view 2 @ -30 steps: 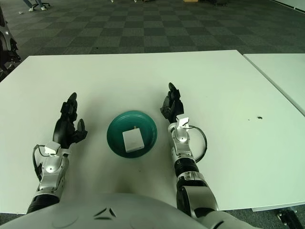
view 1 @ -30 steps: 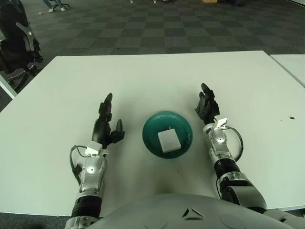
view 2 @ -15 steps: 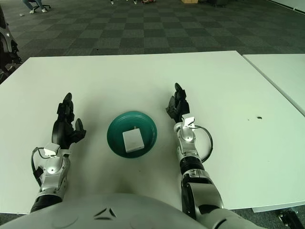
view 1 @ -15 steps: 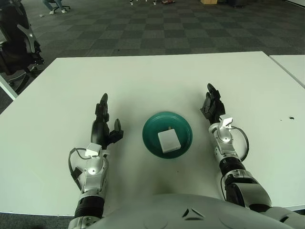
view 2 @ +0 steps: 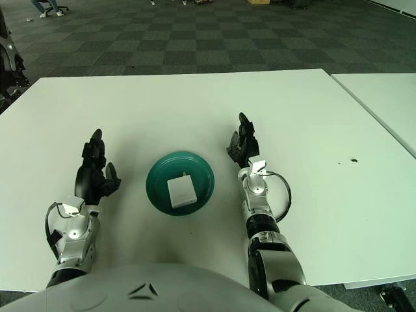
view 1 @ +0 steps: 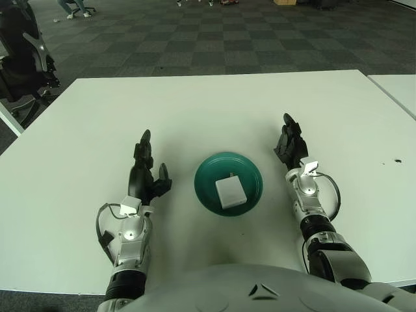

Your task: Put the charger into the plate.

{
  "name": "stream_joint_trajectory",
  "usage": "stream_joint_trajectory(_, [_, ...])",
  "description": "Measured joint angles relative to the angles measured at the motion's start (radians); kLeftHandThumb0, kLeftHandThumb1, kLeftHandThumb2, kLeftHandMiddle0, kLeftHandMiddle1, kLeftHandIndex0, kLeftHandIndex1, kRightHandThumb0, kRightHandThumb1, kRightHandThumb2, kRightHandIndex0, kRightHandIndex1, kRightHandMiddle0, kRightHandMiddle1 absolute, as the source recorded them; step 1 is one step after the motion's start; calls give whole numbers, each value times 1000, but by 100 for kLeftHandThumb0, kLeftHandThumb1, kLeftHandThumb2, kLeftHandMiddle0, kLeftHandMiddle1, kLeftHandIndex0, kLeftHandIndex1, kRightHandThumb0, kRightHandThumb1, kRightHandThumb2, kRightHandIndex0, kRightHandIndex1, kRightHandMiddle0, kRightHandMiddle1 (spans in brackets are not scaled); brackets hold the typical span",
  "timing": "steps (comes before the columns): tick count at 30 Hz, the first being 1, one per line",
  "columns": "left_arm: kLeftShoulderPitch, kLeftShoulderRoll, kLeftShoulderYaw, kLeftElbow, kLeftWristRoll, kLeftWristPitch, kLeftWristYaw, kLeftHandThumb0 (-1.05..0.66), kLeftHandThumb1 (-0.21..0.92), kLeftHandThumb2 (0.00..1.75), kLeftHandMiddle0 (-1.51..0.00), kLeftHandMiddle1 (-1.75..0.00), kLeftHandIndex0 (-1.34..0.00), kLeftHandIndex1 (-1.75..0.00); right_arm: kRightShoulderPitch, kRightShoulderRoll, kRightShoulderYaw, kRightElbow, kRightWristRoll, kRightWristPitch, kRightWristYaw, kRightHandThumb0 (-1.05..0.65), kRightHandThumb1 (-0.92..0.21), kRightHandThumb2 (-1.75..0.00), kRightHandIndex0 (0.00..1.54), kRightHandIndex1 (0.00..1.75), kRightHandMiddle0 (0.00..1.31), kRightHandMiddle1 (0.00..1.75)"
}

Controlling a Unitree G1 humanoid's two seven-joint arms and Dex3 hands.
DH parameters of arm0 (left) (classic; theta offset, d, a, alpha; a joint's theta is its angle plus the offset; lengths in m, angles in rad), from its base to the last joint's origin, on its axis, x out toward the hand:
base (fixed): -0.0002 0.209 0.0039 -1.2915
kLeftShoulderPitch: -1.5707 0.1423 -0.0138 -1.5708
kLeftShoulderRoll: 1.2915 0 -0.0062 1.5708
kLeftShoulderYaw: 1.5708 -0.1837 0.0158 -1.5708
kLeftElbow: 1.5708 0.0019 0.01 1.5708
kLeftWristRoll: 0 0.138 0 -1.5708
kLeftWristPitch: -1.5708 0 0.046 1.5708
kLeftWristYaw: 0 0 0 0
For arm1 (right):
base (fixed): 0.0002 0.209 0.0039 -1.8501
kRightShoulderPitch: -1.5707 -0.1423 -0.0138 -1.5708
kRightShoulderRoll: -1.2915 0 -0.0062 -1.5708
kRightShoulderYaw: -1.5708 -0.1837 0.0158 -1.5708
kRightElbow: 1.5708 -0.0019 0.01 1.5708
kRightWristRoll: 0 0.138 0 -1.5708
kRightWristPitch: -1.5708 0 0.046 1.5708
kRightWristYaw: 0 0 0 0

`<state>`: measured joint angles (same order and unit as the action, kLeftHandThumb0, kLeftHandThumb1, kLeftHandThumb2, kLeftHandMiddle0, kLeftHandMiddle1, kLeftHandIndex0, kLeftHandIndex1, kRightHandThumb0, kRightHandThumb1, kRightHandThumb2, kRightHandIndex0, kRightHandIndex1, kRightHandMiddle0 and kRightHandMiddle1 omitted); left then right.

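A white square charger (view 1: 231, 192) lies flat inside the dark green plate (view 1: 206, 175) at the middle of the white table. My left hand (view 1: 145, 170) is held above the table to the left of the plate, fingers spread and holding nothing. My right hand (view 1: 290, 144) rests to the right of the plate, fingers extended and holding nothing. Neither hand touches the plate or the charger.
The white table (view 1: 195, 110) spans the view; its far edge meets dark checkered carpet. A second white table (view 1: 396, 88) stands at the right. A dark chair (view 1: 23, 62) is at the far left. A small dark mark (view 1: 397, 160) is on the table at right.
My left hand has shifted slightly right and nearer to me. My right hand moved a little right and away from the plate a second ago, then stayed still. The charger has not moved.
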<state>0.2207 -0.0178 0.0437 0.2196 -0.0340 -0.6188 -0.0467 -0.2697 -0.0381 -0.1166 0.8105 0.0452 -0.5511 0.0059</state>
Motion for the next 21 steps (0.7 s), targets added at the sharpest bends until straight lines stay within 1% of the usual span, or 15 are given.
stream_joint_trajectory(5, [38, -25, -48, -43, 0, 37, -18, -94, 92, 101, -3, -1, 0, -20, 11, -3, 2, -17, -14, -7, -6, -79, -92, -81, 1, 0, 0, 25])
stream_joint_trajectory(10, [61, -46, -81, -62, 3, 70, -22, -93, 92, 102, -4, -1, 0, -25, 31, -5, 7, -53, -23, -1, -9, -79, -92, -81, 0, 0, 0, 23])
stream_joint_trajectory(16, [49, -56, -88, -37, 4, 72, -22, -95, 92, 102, -6, -1, 0, -28, 68, -12, 10, -113, -23, 25, -9, -78, -92, -82, 0, 0, 0, 19])
stream_joint_trajectory(21, [19, -56, -84, -5, 4, 81, -21, -95, 92, 104, -6, -1, 0, -26, 111, -17, 21, -180, -25, 77, -9, -78, -92, -82, 0, 0, 0, 16])
